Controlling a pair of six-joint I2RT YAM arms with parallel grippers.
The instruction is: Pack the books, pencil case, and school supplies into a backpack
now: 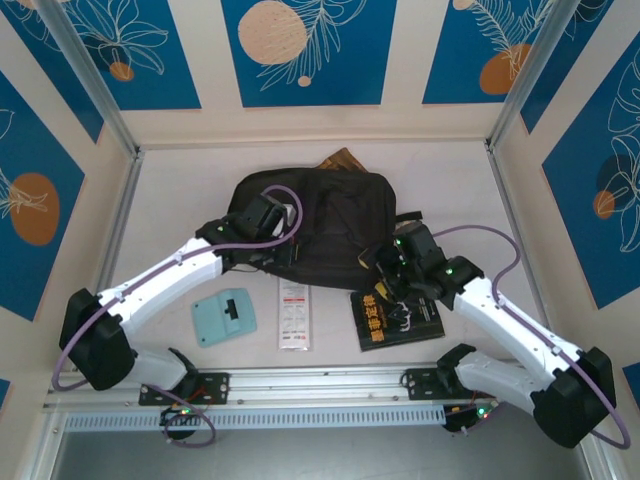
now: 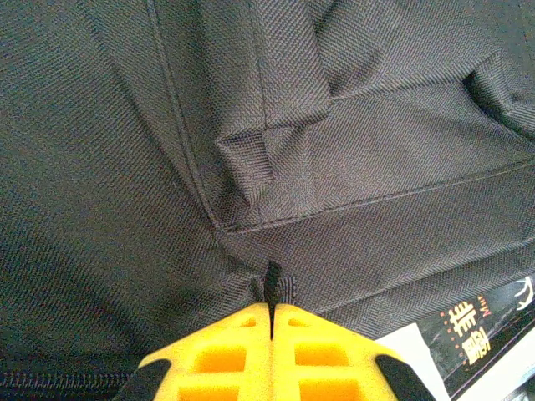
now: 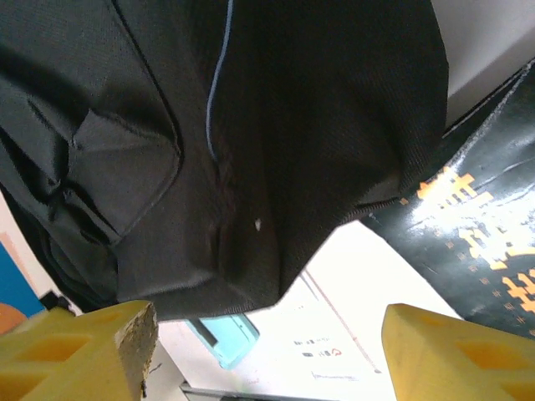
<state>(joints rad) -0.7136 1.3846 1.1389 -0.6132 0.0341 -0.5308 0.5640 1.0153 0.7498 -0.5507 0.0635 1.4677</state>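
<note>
The black backpack (image 1: 330, 220) lies in the middle of the table. My left gripper (image 1: 288, 250) is at its near left side, yellow fingers (image 2: 226, 351) shut on a small black fabric tab (image 2: 272, 284) of the backpack (image 2: 167, 125). My right gripper (image 1: 383, 283) hovers open at the backpack's near right edge (image 3: 251, 125), nothing between its fingers (image 3: 125, 334). A black book with gold characters (image 1: 400, 320) (image 3: 476, 234) lies flat under it. A long white packet (image 1: 294, 315) (image 3: 334, 334) and a light-teal piece (image 1: 224, 316) (image 3: 227, 334) lie in front of the backpack.
A brown book corner (image 1: 345, 160) sticks out from behind the backpack's far edge. A metal rail (image 1: 320, 385) with both arm bases runs along the near edge. Patterned walls close in the table on three sides.
</note>
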